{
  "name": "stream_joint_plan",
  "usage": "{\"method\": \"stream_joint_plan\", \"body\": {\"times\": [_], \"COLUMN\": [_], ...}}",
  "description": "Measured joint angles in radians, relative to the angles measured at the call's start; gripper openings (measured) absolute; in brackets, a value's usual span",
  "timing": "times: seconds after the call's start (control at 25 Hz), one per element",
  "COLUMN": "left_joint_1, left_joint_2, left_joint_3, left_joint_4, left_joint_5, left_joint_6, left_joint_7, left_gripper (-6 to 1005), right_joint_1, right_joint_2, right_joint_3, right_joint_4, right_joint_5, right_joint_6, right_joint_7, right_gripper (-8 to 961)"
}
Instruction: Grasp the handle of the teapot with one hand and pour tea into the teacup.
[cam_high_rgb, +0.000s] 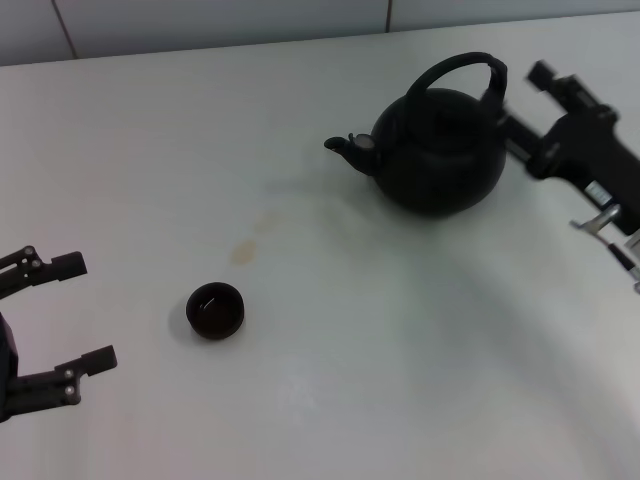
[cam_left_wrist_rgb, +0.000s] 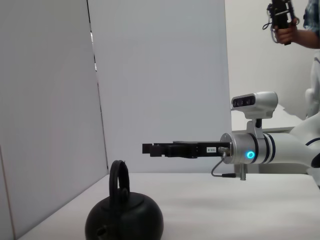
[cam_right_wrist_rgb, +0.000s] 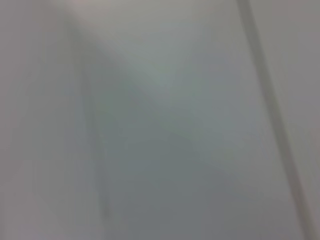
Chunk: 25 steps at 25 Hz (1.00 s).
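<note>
The round matte-black teapot (cam_high_rgb: 440, 150) stands at the table's far right, its stubby spout (cam_high_rgb: 345, 148) pointing left. Its arched handle (cam_high_rgb: 462, 66) rises over the top. In the left wrist view the teapot (cam_left_wrist_rgb: 124, 220) and handle (cam_left_wrist_rgb: 119, 177) show low down. My right gripper (cam_high_rgb: 522, 100) hovers open just right of the handle without touching it; seen from the side, the right gripper (cam_left_wrist_rgb: 147, 149) is slightly higher than the handle. The small dark teacup (cam_high_rgb: 215, 310) sits front left. My left gripper (cam_high_rgb: 98, 312) rests open left of the cup, apart from it.
A faint brownish stain (cam_high_rgb: 243, 250) marks the white table (cam_high_rgb: 400, 350) between cup and teapot. White wall panels (cam_left_wrist_rgb: 160, 75) stand behind the table. A person holding a controller (cam_left_wrist_rgb: 285, 20) shows far off. The right wrist view shows only blurred grey wall.
</note>
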Motion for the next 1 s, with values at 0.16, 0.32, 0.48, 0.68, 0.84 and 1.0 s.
{"method": "stream_joint_plan", "body": {"times": [0.16,0.32,0.48,0.68,0.84,1.0], "left_joint_1": [-0.001,-0.004,-0.005,0.006,0.008,0.011], "left_joint_2": [0.000,0.000,0.003,0.005,0.002,0.001], "left_joint_3": [0.008,0.017,0.027,0.060,0.063,0.064], "left_joint_4": [-0.009,-0.002,-0.004,-0.007,-0.008,-0.009], "left_joint_5": [-0.002,-0.003,-0.007,-0.023,-0.023,-0.024], "left_joint_6": [0.002,0.005,0.005,0.007,0.007,0.007], "left_joint_7": [-0.008,-0.036,-0.054,-0.061,-0.061,-0.061], "left_gripper": [846,846,846,847,847,847], "right_joint_1": [0.006,0.004,-0.007,-0.014,-0.015,-0.011], "right_joint_2": [-0.008,-0.011,-0.008,-0.003,-0.001,0.001], "right_joint_3": [-0.002,0.008,0.012,0.004,0.008,0.007], "right_joint_4": [-0.086,-0.279,-0.404,-0.441,-0.442,-0.440], "right_joint_5": [-0.234,-0.535,-0.686,-0.726,-0.724,-0.722], "right_joint_6": [-0.074,-0.140,-0.185,-0.235,-0.241,-0.241], "right_joint_7": [0.085,0.250,0.288,0.249,0.229,0.225], "right_gripper": [777,776,776,776,777,777]}}
